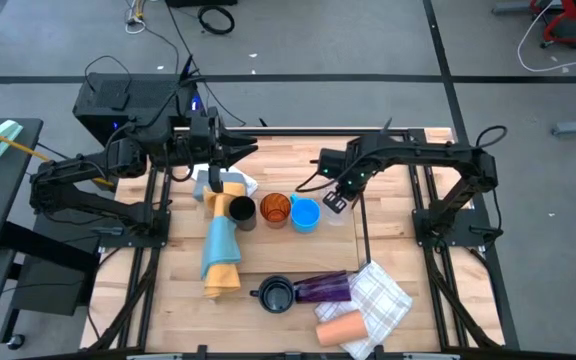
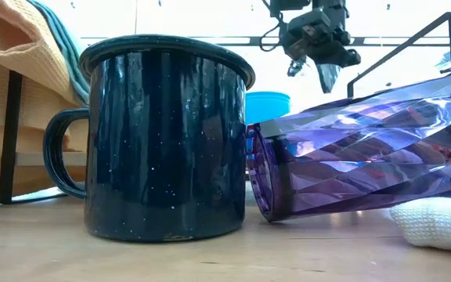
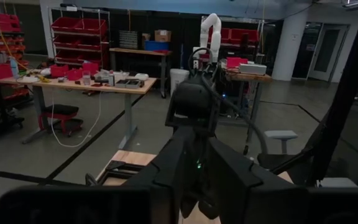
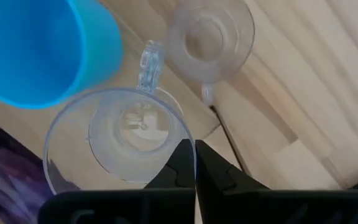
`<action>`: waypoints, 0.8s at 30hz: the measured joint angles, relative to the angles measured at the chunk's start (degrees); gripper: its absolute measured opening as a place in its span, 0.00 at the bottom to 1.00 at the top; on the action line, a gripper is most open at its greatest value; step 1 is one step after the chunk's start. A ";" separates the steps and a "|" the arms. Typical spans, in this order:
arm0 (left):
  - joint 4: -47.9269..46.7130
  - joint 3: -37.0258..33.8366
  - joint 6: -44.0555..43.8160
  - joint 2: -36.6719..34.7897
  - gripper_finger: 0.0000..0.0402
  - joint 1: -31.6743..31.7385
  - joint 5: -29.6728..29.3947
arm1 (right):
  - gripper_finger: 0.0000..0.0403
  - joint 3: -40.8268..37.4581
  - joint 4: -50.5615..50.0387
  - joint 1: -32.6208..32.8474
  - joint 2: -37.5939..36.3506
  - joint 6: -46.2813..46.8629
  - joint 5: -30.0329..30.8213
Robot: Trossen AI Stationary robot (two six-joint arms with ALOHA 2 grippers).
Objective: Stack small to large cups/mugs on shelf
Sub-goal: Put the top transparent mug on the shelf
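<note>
From the high view: right tool (image 1: 335, 197) hangs over the worktop (image 1: 298, 160) just right of the blue cup (image 1: 305, 214). The amber cup (image 1: 274, 210) & black cup (image 1: 240, 211) sit in a row to the left of the blue one. The dark mug (image 1: 273, 296), purple tumbler (image 1: 324, 288) & peach cup (image 1: 339, 328) lie near the front, well apart from that tool. Left tool (image 1: 248, 148) waits at the back left, above the yellow-and-blue cloth (image 1: 221, 245); can't tell if its fingers are open. Low view: the dark mug stands upright, the purple tumbler lies on its side touching it, & a tool hangs high behind them. Left wrist view: only the arm & the room, no cups. Right wrist view: the right tool is closed, tips pinching a glass rim. A clear handled glass (image 4: 117, 140) hangs from the tips, a smaller clear glass (image 4: 210, 39) a bit past it. I think the step is carrying a clear glass to stack it. To do it well: keep one finger inside the rim & one outside, go down slow, open once it rests, don't bump the blue cup.
</note>
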 joint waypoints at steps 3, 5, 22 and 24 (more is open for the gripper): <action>0.00 0.02 0.00 0.00 0.19 -0.01 0.01 | 0.00 -1.38 1.08 0.00 0.00 0.16 -0.33; -0.02 0.02 0.00 0.00 0.20 0.00 0.02 | 0.00 -2.12 2.05 0.00 0.02 0.22 -0.46; -0.04 0.01 0.04 0.00 0.21 -0.01 0.02 | 0.00 -6.60 7.88 0.00 0.02 -0.24 -1.53; -0.03 0.02 0.07 0.00 0.21 0.00 0.02 | 0.00 -6.60 8.09 0.00 0.02 -0.39 -1.54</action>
